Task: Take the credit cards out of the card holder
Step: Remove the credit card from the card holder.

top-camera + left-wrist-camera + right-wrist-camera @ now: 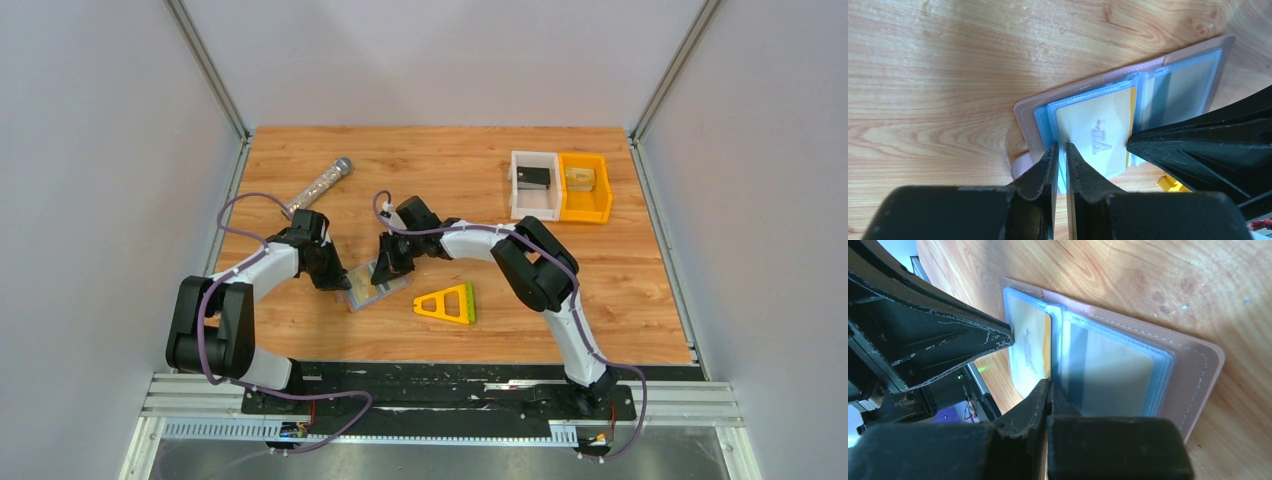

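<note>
Wood-grain table (600, 290), on which an open pale-pink, two-panel card holder (1195, 370) with clear blue sleeves is laid flat between the arms. The left gripper (1062, 147) is closed to a narrow slit on one sleeve's edge. The right gripper (1049, 387) is pressed fully together at the central fold, and whether anything is caught there cannot be told. A cream card (1093, 135) embossed "VIP" is seen inside its sleeve. The card beside it is shaded and indistinct
</note>
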`<state>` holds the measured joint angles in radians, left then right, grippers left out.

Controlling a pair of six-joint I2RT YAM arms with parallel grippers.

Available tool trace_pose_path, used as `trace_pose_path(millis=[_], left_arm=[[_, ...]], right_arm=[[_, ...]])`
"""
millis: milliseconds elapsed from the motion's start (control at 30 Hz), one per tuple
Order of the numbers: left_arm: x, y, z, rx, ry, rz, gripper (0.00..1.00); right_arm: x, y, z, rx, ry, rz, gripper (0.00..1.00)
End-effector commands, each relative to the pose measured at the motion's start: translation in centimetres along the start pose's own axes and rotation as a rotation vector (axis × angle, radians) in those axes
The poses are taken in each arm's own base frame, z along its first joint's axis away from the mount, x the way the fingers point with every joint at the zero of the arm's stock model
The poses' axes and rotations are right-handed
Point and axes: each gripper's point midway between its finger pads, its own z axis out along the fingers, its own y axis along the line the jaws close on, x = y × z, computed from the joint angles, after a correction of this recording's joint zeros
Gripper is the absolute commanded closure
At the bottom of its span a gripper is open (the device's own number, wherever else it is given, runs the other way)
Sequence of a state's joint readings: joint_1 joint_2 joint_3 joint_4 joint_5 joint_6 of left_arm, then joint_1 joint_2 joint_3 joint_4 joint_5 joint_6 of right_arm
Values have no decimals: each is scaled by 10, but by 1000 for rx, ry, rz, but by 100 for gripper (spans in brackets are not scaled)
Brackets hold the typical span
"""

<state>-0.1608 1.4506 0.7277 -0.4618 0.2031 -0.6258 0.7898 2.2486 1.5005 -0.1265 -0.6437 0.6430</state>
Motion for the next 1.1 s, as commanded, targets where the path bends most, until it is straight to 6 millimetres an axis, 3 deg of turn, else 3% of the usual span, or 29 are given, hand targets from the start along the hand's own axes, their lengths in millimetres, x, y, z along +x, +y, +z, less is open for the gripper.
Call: trace_pose_path(millis=[0,467,633,833,933,1067], left_arm=[[4,9,10,-31,17,3,82],[7,8,12,-18,23,0,82],[9,9,14,-18,34,-3,82],[8,9,14,-20,32,-3,82],[9,9,14,-20,33,-2,82],[8,9,14,-19,32,-3,82]], right_arm=[[-17,30,-18,-90,-61,-57,100],[-20,33,-20,-97,-72,-61,100],[-20,25,-14,-73,-61,-48,87],[-18,18,-9,-60,-52,-39,82],[-17,17,-8,-62,-45,-36,84],[-17,18,-9,-67,-44,-39,96]])
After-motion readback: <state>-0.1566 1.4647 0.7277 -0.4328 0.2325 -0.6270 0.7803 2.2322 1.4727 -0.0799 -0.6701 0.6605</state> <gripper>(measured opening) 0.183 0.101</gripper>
